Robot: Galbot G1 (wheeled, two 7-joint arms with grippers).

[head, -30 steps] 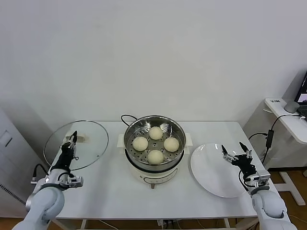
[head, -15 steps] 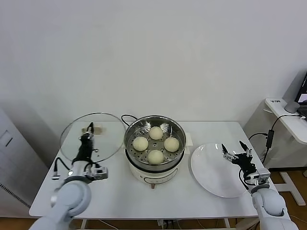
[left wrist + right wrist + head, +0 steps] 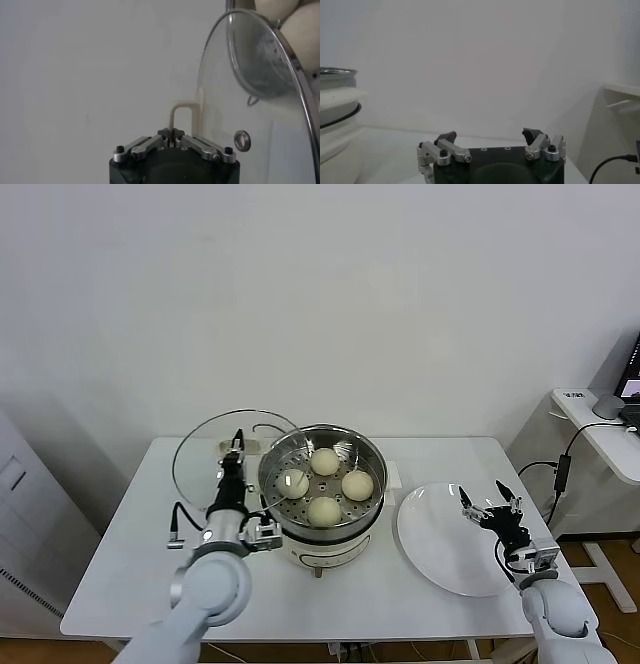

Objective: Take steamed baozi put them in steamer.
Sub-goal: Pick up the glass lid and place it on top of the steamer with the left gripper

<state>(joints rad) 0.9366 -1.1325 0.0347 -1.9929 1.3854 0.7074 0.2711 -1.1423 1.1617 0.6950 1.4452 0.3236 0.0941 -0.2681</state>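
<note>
Four cream-white baozi (image 3: 324, 484) lie in the shiny steel steamer (image 3: 370, 452) on its cream pot base at the table's middle. My left gripper (image 3: 236, 446) is shut on the cream handle (image 3: 181, 116) of the round glass lid (image 3: 205, 449) and holds the lid tilted, its right edge over the steamer's left rim. In the left wrist view the lid (image 3: 260, 90) stands on edge with baozi (image 3: 305, 30) behind it. My right gripper (image 3: 491, 506) is open and empty above the white plate (image 3: 440, 534); it also shows in the right wrist view (image 3: 490, 137).
A black cord (image 3: 262, 428) runs behind the steamer. A side desk (image 3: 600, 424) with a grey mouse stands at the far right beyond the table's edge. The steamer's side (image 3: 335, 115) shows in the right wrist view.
My left gripper has carried the glass lid rightward from the table's left side to the steamer's left rim. The right gripper has stayed over the plate.
</note>
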